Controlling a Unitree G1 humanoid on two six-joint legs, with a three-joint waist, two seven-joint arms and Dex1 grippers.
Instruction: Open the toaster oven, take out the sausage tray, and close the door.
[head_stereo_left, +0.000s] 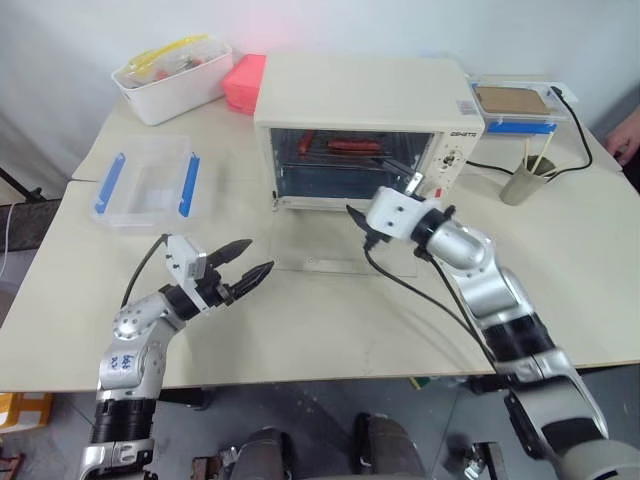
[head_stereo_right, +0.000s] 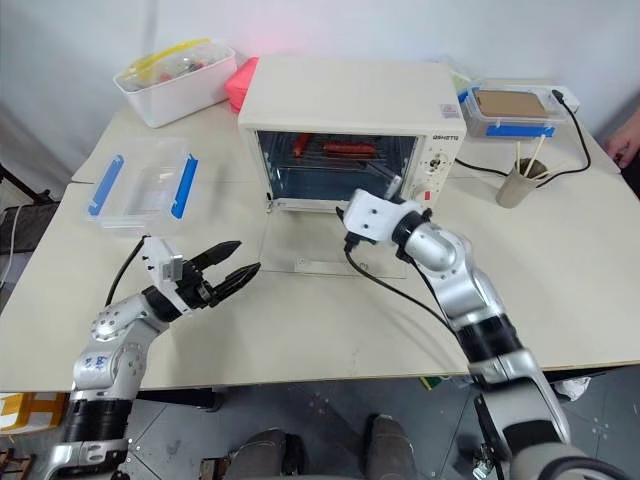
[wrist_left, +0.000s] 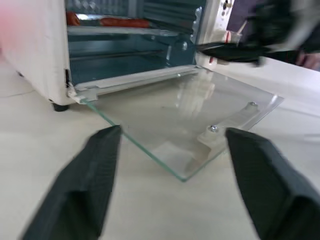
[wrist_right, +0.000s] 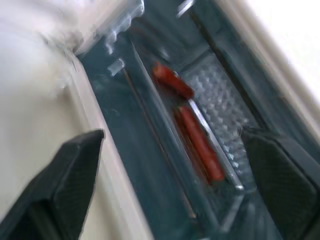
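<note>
Toaster oven (head_stereo_left: 360, 100): stood at the back of the worktop (head_stereo_left: 300, 310), cavity exposed

Door (head_stereo_left: 330, 235): dropped fully open, its glass lying flat on the worktop in front of the oven; the first step judged done

Sausage tray (head_stereo_left: 340, 148): sat on an upper level inside the cavity, red sausages (wrist_right: 192, 125) lying along it; not yet taken hold of

Right gripper (head_stereo_left: 385, 205): hung over the lowered door just before the oven mouth, fingers spread wide and empty, aimed into the cavity at the tray

Left gripper (head_stereo_left: 245, 265): hovered near the front left corner of the glass, apart from it, fingers parted and holding nothing

Step in hand: judged to be the reach for the tray. The next move called for the right fingers to go in level, straddle the tray's front lip without catching the oven frame or the sausages, close, and draw it straight out over the door

Hard to make out: the tray's front edge and its rails were dim behind the frame; the right wrist view was smeared, so the gap between fingers and tray could not be judged; the door's bar handle, though, was plainly visible through the glass
</note>
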